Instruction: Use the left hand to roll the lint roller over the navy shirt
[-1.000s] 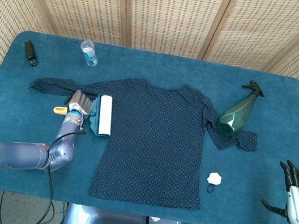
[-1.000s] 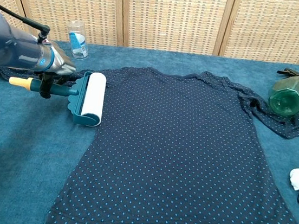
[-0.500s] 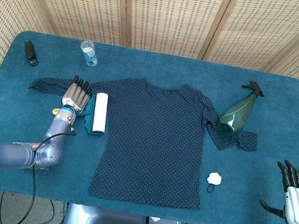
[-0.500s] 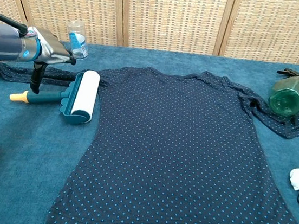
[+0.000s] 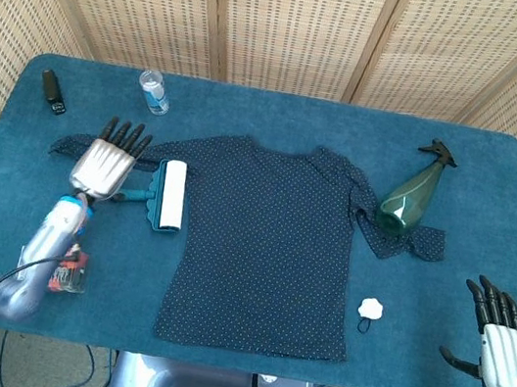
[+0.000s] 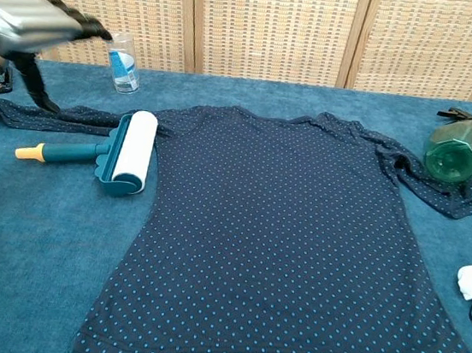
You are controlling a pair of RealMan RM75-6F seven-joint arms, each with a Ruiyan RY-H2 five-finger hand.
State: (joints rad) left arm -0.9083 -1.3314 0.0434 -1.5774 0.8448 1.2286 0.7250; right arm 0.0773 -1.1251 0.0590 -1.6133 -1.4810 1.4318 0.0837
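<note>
Roller lies released on the table at the navy shirt's left edge; left hand hovers above, fingers spread, empty.

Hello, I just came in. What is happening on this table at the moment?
A two-armed robot is working with a lint roller and a navy shirt spread flat on the blue table. The roller lies at the shirt's left edge, near the sleeve, and nothing holds it. The left hand is open and raised above the roller's handle. The right hand is open and idle at the table's near right corner. A green spray bottle rests on the shirt's other sleeve.
</note>
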